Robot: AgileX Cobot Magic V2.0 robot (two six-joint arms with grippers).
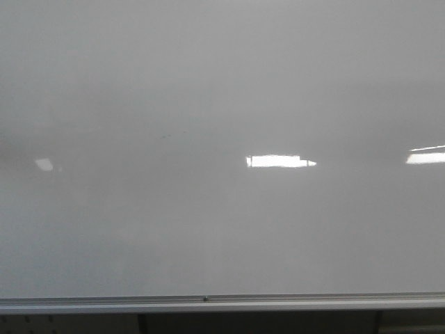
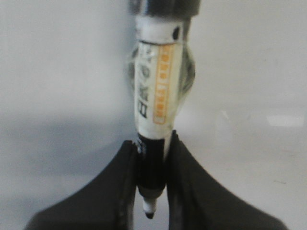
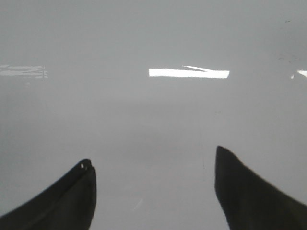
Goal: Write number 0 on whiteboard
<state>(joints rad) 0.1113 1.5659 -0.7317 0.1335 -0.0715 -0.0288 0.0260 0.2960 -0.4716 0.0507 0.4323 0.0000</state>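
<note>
The whiteboard [image 1: 222,229] fills the front view, pale grey and glossy, and neither gripper shows there. The number 0 is out of view in all frames. In the left wrist view my left gripper [image 2: 152,140] is shut on a white marker [image 2: 156,91] with an orange label, black fingers [image 2: 110,191] pinching its black collar. The uncapped tip [image 2: 149,212] points back between the fingers, and the board [image 2: 57,72] lies behind it. In the right wrist view my right gripper [image 3: 153,156] stands open with nothing between its fingers, over bare board [image 3: 153,115].
A silver edge strip [image 1: 208,303] runs along the board's near side, with a dark frame below it. Bright light reflections [image 1: 278,161] lie on the board's middle and right. A few faint specks [image 1: 167,136] mark the surface.
</note>
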